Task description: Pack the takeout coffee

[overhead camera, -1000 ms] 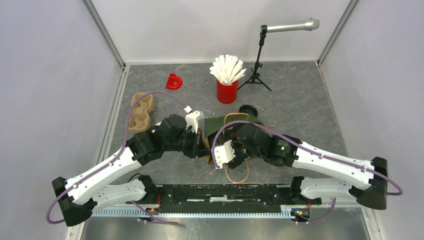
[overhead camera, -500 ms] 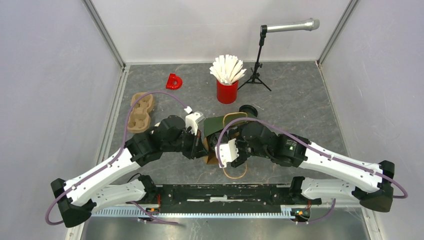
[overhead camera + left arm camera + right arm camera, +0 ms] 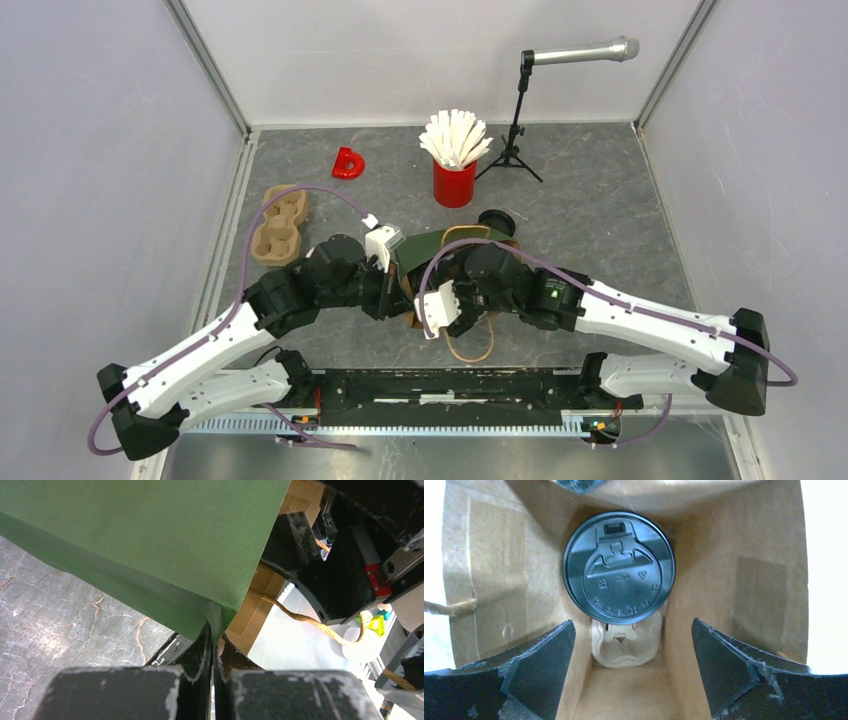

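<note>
Inside, the right pincer [image 3: 633, 630] hung wide open over a black-lidded cup [image 3: 619, 567]; the left pincer [image 3: 212, 647] pinched the green bag [image 3: 150, 540] by its edge.

Bag [image 3: 484, 570], inside: black lid [image 3: 618, 568] spans nearly wall to wall, slim gaps either side. Right pincer [image 3: 632, 627] fingers spread, close to both walls. Surface [image 3: 600, 200], far right: passable right of microphone stand [image 3: 515, 130].

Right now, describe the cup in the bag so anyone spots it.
Find the green paper bag at the table centre. In its brown interior sits the lidded cup. Its round black lid is the only dark disc there, by a pale moulded insert.
</note>
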